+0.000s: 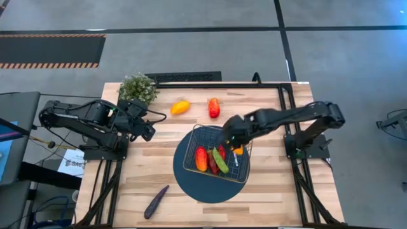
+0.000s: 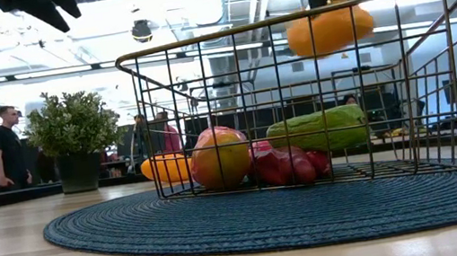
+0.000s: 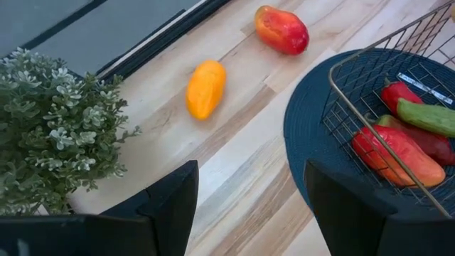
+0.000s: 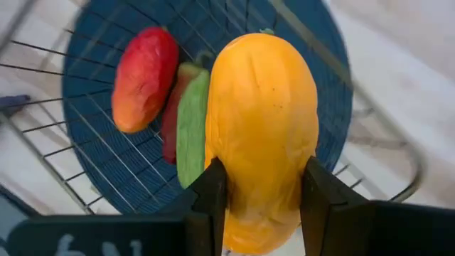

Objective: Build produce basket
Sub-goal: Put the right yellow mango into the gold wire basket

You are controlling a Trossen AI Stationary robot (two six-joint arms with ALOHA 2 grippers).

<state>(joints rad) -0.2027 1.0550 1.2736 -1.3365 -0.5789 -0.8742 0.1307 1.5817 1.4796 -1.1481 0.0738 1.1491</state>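
The wire basket stands on a round dark-blue disc. In it lie a red-orange pepper, a dark red one and a green one. My right gripper is over the basket's right part, shut on an orange pepper, which hangs at rim height in the low view. My left gripper is open and empty, beside the potted plant. On the table lie a yellow-orange pepper, a red pepper and a dark purple vegetable. My right gripper pinches the orange pepper between its two fingers, on its two long sides near one end. The fingers come from above and lie along the pepper. The pepper is lifted clear, above the basket's floor and the produce in it.
The plant stands at the table's far left, close to my left gripper. A black frame rail runs along the far and right edges. Bare wood lies at the near left around the purple vegetable. People stand in the room beyond the table.
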